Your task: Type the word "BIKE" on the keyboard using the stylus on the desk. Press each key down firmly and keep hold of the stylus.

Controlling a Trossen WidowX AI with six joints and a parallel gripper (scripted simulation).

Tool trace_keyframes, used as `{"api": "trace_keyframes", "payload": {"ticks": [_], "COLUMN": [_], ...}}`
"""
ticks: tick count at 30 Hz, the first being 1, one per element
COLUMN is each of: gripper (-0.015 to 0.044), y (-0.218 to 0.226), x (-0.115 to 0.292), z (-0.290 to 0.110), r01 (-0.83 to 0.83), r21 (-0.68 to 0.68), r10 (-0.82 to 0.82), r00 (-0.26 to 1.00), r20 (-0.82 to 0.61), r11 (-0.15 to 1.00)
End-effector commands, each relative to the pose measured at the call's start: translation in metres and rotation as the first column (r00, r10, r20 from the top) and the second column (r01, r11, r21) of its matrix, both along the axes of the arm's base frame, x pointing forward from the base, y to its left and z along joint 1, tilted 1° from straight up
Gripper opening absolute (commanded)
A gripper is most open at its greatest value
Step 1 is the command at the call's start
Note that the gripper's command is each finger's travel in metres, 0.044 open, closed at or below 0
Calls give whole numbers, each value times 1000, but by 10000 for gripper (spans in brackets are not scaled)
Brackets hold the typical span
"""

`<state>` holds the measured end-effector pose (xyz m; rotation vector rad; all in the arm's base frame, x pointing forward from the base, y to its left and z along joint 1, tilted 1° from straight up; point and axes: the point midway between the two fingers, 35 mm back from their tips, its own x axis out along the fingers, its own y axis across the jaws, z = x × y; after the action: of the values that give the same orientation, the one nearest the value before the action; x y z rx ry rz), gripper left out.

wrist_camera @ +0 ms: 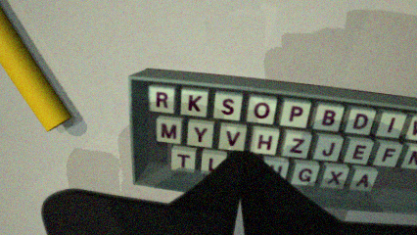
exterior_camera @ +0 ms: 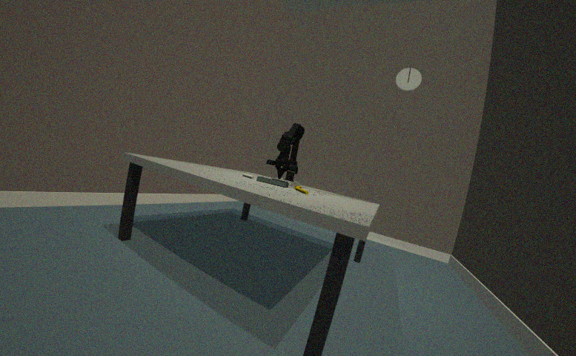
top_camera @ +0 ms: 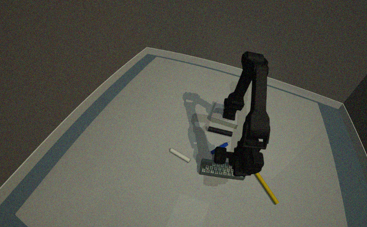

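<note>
The gripper [wrist_camera: 240,196] is hovering over the keyboard [wrist_camera: 274,127] with fingers clenched on nothing — no stylus between them. The yellow rod [wrist_camera: 29,78] is lying beside it — ungrasped.
</note>
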<state>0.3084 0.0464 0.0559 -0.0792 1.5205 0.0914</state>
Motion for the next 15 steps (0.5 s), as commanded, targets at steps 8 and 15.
{"api": "trace_keyframes", "payload": {"ticks": [8,15], "gripper": [0,0], "y": [-36,-74], "x": [3,8], "z": [1,1], "r01": [14,14], "r21": [-1,-5], "r10": [-14,-14], "r00": [1000,1000], "r20": [0,1], "r11": [1000,1000]}}
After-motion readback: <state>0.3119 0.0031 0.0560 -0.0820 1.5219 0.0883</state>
